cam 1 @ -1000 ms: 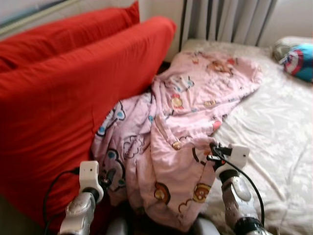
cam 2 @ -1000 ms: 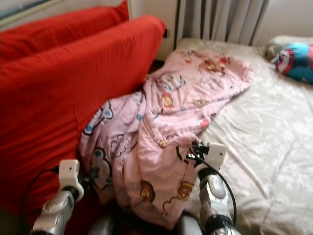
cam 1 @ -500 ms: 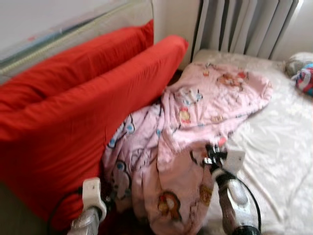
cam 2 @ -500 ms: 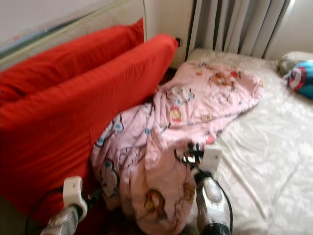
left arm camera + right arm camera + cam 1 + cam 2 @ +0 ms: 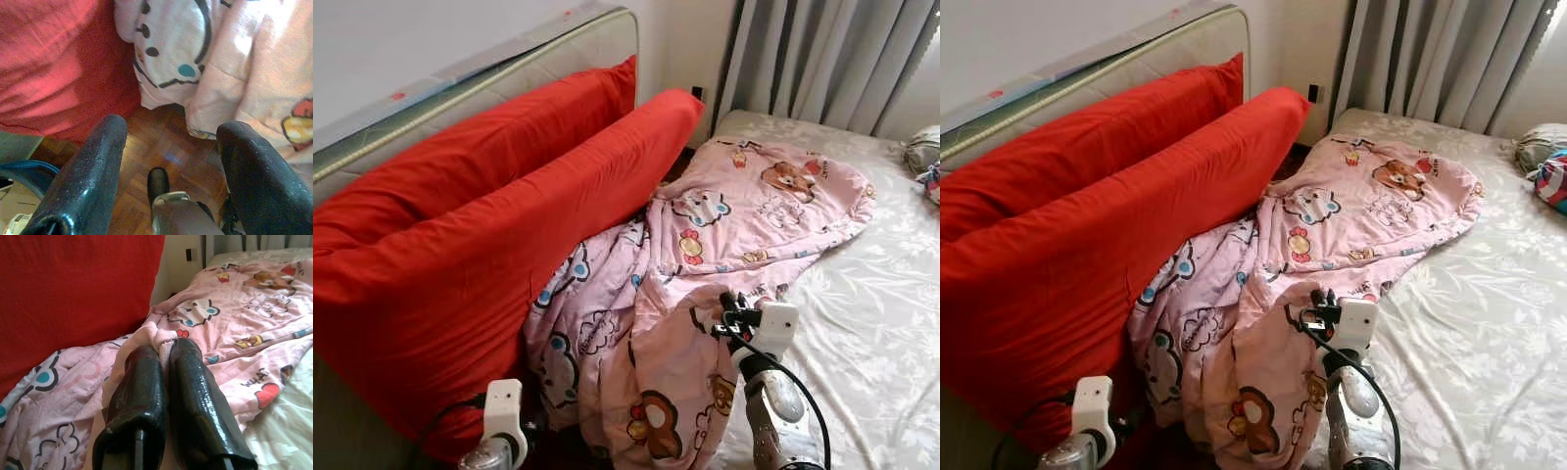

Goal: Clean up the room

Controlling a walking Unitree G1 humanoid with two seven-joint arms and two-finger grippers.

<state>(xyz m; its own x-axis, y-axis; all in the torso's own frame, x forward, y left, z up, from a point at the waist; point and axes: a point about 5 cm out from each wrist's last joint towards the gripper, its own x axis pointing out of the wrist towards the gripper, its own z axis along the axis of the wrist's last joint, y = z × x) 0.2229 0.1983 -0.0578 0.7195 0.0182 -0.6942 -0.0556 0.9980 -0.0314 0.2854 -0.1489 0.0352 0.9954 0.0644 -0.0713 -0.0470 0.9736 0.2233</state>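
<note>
A pink cartoon-print blanket (image 5: pixel 744 215) spills from the bed down over its near edge. My right gripper (image 5: pixel 726 305) is at the blanket's lower middle, shut on a bunched fold of the blanket (image 5: pixel 157 335) that pokes out between the black fingers (image 5: pixel 139 391). My left gripper (image 5: pixel 173 128) hangs low at the bottom left (image 5: pixel 530 427), open and holding nothing. It is above the wooden floor (image 5: pixel 161 147), between the red cushion and the blanket's hanging edge (image 5: pixel 205 112).
Two long red cushions (image 5: pixel 509 215) lean against a grey headboard (image 5: pixel 529 59) on the left. A white patterned sheet (image 5: pixel 871 323) covers the mattress on the right. Grey curtains (image 5: pixel 822 59) hang behind, and a colourful pillow (image 5: pixel 1549 166) lies at the far right.
The camera has lifted and swung, so the headboard has come into view and the pillow has slid to the right edge. My right gripper keeps its hold on the blanket; my left arm sits lower in view.
</note>
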